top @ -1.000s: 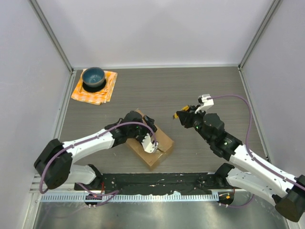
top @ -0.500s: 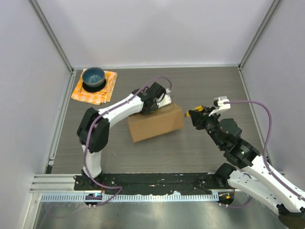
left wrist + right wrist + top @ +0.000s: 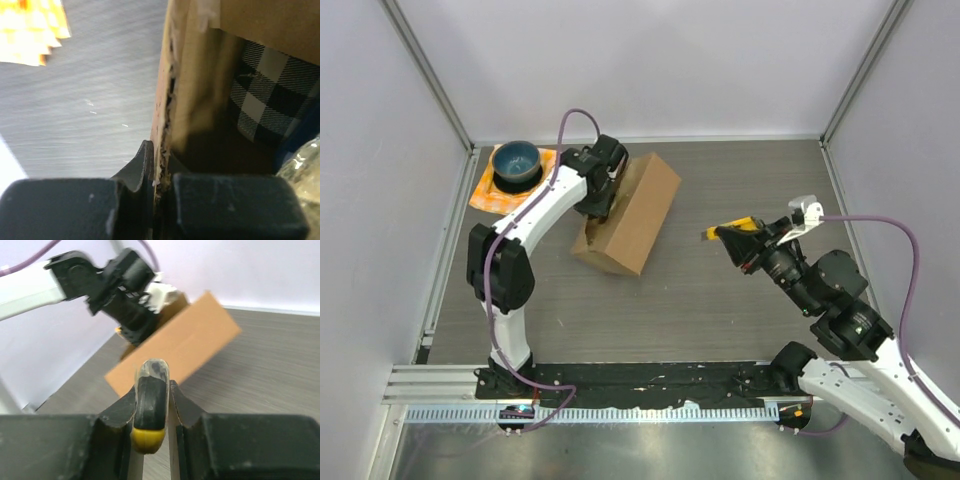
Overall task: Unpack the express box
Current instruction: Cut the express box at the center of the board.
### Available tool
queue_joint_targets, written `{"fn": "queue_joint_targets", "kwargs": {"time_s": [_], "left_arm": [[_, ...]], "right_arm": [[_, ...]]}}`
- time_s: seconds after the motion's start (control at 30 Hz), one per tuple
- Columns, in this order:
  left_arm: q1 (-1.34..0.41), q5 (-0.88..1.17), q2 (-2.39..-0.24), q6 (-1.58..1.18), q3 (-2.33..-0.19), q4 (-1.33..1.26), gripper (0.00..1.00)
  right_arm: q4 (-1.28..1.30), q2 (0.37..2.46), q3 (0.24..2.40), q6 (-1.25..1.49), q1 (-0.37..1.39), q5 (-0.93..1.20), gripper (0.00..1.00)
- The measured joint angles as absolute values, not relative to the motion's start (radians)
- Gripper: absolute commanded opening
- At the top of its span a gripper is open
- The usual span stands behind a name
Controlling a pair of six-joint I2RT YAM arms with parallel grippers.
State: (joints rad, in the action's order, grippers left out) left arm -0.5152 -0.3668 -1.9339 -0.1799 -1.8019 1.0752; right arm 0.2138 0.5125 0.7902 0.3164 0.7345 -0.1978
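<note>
The express box (image 3: pixel 632 212) is a brown carton lying askew left of the table's middle, one end toward the back. My left gripper (image 3: pixel 599 208) is shut on the edge of its cardboard wall (image 3: pixel 197 95), jaws pinching the torn rim (image 3: pixel 159 170). The left wrist view looks into the box at a black-and-white checked cloth (image 3: pixel 265 95) and something blue (image 3: pixel 306 131). My right gripper (image 3: pixel 735 238) hovers to the right, apart from the box, shut on a black and yellow cutter (image 3: pixel 150 405). In the right wrist view the box (image 3: pixel 185 342) lies beyond the cutter's tip.
A blue bowl (image 3: pixel 515 163) sits on an orange checked cloth (image 3: pixel 546 188) at the back left, just beside the left wrist. The cloth's corner (image 3: pixel 35 30) shows in the left wrist view. White walls enclose the table on three sides.
The left gripper has shut on the box wall and the arm has swung the box from the near middle to the back left, turning it. The right arm drew back to the right.
</note>
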Motion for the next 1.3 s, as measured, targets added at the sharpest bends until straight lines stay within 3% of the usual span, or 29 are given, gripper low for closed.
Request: {"fn": "queue_joint_targets", "kwargs": {"time_s": [0.27,0.37,0.57,0.73,1.1,1.3], "left_arm": [[-0.429,0.003,-1.856,-0.416,-1.737,1.121,0.0],[-0.4,0.072,-1.866,-0.461,-1.715,1.127,0.0],[-0.41,0.17,-1.903,-0.486,-1.658,1.135,0.0],[-0.416,0.22,-1.916,-0.49,-1.62,1.155,0.0],[-0.418,0.312,-1.873,-0.526,-1.53,1.129,0.0],[-0.418,0.402,-1.791,-0.569,-1.472,1.104,0.0]], "right_arm": [[-0.128,0.758,0.816,0.369,0.746,0.253,0.01],[-0.204,0.894,0.849,0.332,0.833,0.341,0.01],[0.039,1.21,1.248,0.038,1.045,0.434,0.01],[0.257,1.356,1.52,-0.213,1.108,0.467,0.01],[0.436,1.359,1.419,-0.388,1.161,0.353,0.01],[0.273,1.283,1.161,-0.336,1.209,0.162,0.01]]}}
